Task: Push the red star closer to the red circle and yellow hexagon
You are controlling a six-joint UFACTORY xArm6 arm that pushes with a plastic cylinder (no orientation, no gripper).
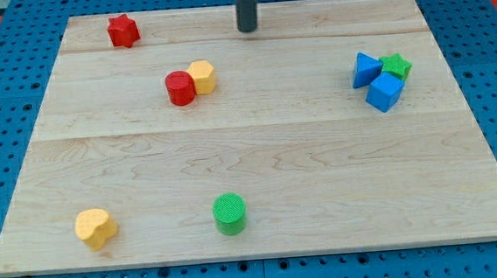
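The red star [123, 30] lies near the board's top left corner. The red circle [179, 88] and the yellow hexagon [201, 76] touch each other, below and to the right of the star. My tip [248, 29] stands near the board's top edge, right of the star and above-right of the hexagon, touching no block.
A blue triangle [365, 68], a green star [395, 66] and a blue cube [385, 91] cluster at the right. A yellow heart-like block [95, 228] and a green circle [230, 214] lie near the bottom. The wooden board [259, 164] rests on a blue pegboard.
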